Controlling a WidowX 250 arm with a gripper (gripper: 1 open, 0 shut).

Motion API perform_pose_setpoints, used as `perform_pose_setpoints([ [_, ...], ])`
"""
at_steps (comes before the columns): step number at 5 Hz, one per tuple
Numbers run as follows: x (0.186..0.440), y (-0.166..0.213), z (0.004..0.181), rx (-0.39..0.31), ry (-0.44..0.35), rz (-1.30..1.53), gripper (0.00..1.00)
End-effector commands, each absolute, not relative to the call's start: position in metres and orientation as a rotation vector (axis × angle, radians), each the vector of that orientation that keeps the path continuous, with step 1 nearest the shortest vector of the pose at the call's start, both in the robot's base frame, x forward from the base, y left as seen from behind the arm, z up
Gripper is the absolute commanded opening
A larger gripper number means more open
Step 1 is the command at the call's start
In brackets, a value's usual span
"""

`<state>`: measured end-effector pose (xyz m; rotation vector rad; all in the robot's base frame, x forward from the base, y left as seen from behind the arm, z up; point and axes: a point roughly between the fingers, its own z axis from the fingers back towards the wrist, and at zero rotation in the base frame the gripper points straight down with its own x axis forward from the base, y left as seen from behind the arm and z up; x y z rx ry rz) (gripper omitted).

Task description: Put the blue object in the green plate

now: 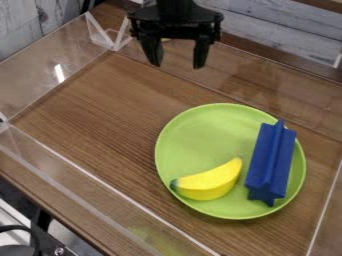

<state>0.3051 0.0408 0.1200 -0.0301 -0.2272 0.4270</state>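
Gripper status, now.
Gripper: open, holding nothing. The blue block lies on the green plate.

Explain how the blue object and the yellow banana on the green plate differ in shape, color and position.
The blue object is a straight, ridged, deep-blue bar; the yellow banana is curved, smooth and bright yellow. The blue object lies along the right side of the green plate, running near to far; the banana lies at the near left edge, slanting. The blue object looks longer. Both rest on the plate, untouched by the hand.
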Motion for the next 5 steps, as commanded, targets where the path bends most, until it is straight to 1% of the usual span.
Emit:
perform_pose_setpoints([
  [1,0.317,0.047,0.13,-0.041,-0.286,0.444,1.0],
  [5,0.337,0.06,0.117,-0.066,-0.334,0.451,1.0],
])
